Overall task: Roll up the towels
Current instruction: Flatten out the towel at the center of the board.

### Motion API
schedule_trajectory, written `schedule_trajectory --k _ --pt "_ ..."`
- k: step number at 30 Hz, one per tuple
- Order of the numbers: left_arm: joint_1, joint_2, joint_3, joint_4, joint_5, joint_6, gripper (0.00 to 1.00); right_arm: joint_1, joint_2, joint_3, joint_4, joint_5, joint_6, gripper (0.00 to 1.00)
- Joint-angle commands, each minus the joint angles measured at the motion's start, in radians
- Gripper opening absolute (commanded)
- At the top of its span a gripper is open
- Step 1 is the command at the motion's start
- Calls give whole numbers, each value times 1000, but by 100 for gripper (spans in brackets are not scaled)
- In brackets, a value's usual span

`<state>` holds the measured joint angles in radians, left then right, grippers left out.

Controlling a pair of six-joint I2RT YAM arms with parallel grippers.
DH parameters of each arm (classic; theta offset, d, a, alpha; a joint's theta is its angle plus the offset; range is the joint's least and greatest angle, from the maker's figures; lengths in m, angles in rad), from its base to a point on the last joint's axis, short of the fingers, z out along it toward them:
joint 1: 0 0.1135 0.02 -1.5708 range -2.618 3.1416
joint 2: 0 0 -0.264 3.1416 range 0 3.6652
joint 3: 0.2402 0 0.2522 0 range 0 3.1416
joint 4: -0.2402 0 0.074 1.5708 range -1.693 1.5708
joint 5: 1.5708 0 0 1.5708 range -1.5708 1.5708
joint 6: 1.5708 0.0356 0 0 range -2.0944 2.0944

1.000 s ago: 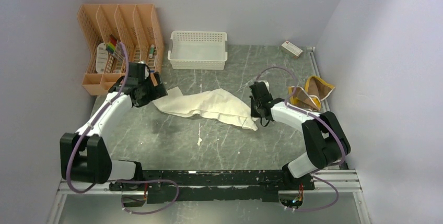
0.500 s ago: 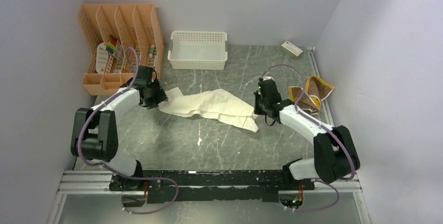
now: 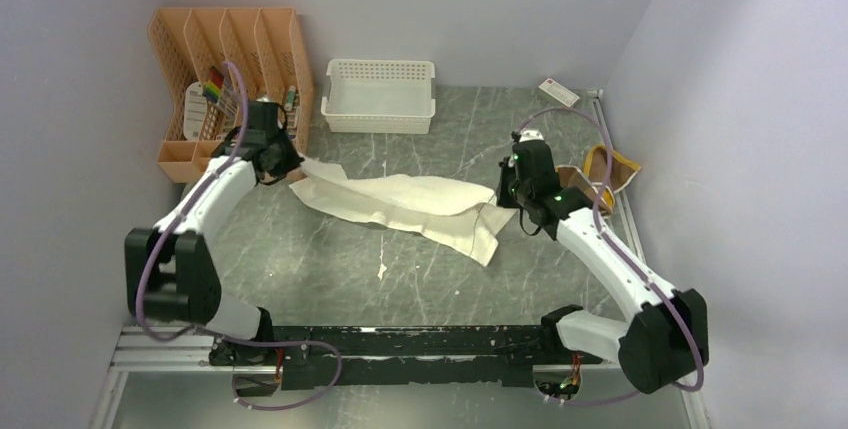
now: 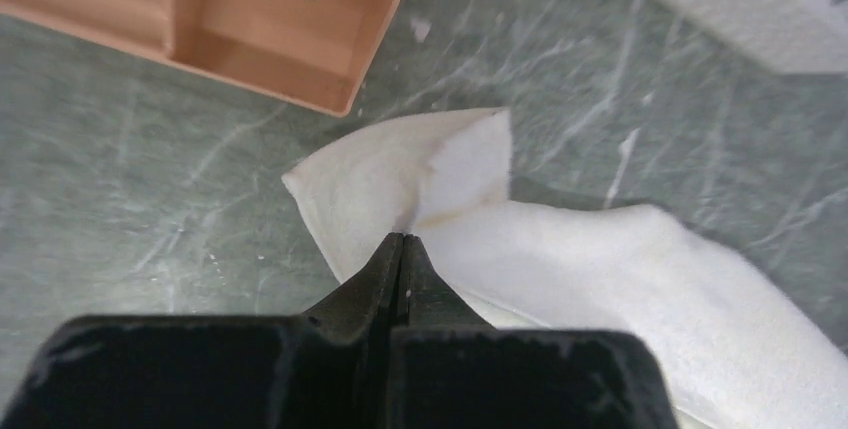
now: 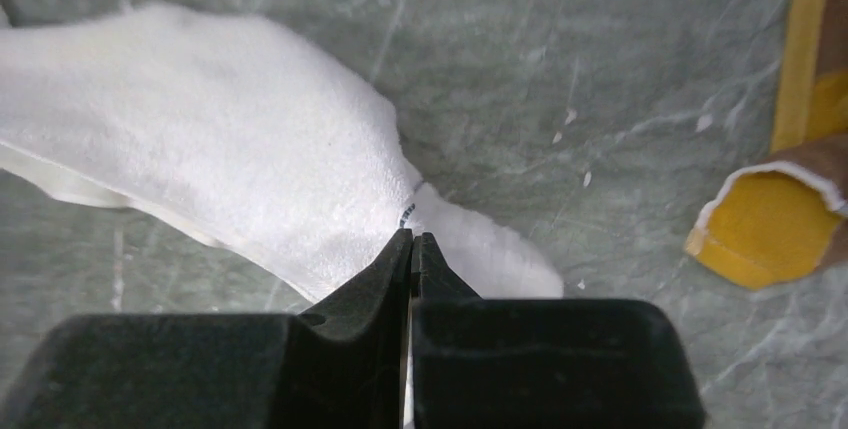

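Note:
The white towel lies spread across the middle of the table, pulled out between both arms. My left gripper is shut on its left corner; in the left wrist view the jaws pinch a fold of the white towel. My right gripper is shut on the right end. In the right wrist view the closed tips bite the white towel next to a thin dark stripe. The mustard-yellow towel sits crumpled by the right wall, partly behind the right arm, and also shows as the yellow towel.
An orange desk organizer stands at the back left, close to the left gripper, its base corner near the towel. A white lattice basket sits at the back centre. A small box lies back right. Walls close three sides.
The left gripper shut on the towel's left corner. The right arm raised its end.

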<state>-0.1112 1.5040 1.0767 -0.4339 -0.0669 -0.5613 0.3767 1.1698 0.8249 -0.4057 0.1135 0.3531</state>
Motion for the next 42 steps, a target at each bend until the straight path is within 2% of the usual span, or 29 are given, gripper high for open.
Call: schedule_trajectory --k 1,9,13,19,25,29,31,35,38,39,42 --pt "26 -198 97 -75 -53 40 7 -8 -111 134 -82 53 -1 0" --pt "30 -491 436 -291 -183 57 7 -9 -285 433 -157 43 -94 0" --pt "30 -600 550 -391 -214 18 7 -9 -347 542 -229 24 -97 0" --pt "31 -819 455 -501 -146 -99 7 -8 -526 503 -317 -132 -86 0" --pt "33 -944 318 -609 -98 -103 7 -12 -657 375 -426 -167 -39 0" --pt "33 -928 245 -644 -48 -52 7 -22 -647 211 -399 -233 -3 21" --pt "33 -930 208 -647 -55 -32 7 -27 -648 84 -324 -273 13 39" --pt "32 -939 162 -644 -85 -7 7 -35 -579 109 -288 -266 0 69" --pt "33 -933 155 -644 -103 3 7 -34 -505 119 -234 -297 12 86" --pt "32 -930 156 -641 -105 7 7 -32 -474 106 -203 -314 18 90" --pt "33 -923 156 -633 -120 15 7 17 -351 68 -123 -283 22 91"
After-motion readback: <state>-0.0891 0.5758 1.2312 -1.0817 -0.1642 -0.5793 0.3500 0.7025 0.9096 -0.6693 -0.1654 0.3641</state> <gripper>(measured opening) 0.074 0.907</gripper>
